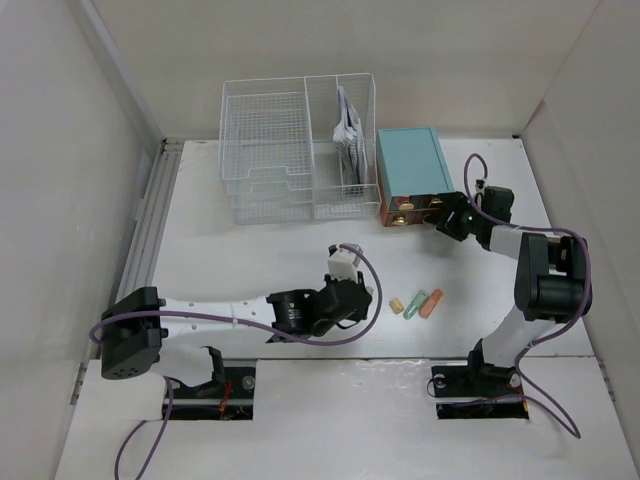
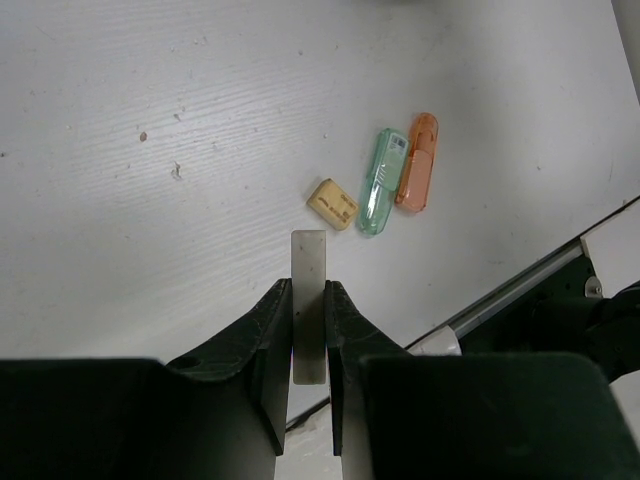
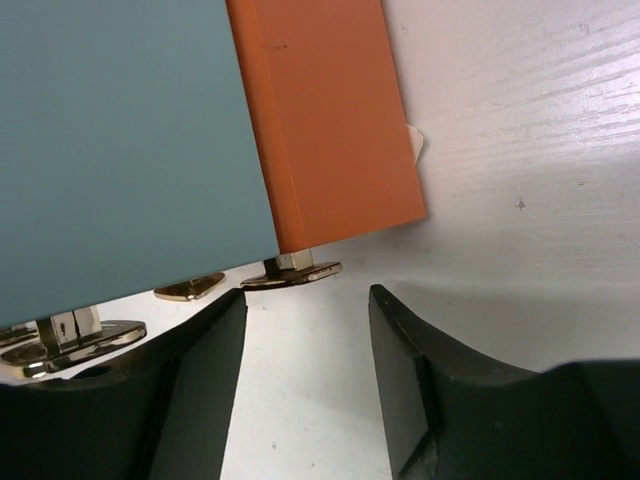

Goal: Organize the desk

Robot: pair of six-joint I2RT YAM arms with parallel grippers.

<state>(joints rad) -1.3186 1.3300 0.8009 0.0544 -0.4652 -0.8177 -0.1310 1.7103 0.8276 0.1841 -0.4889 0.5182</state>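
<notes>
Your left gripper is clamped on a thin pale strip above the front middle of the worktop, the white surface that spreads under both arms. Just beyond the strip, a tan piece, a green clear case and an orange clear case lie side by side. Your right gripper has its fingers apart, facing the orange drawer of the teal box, with a brass knob just ahead of the fingertips. A wire rack stands at the back, left of the box.
</notes>
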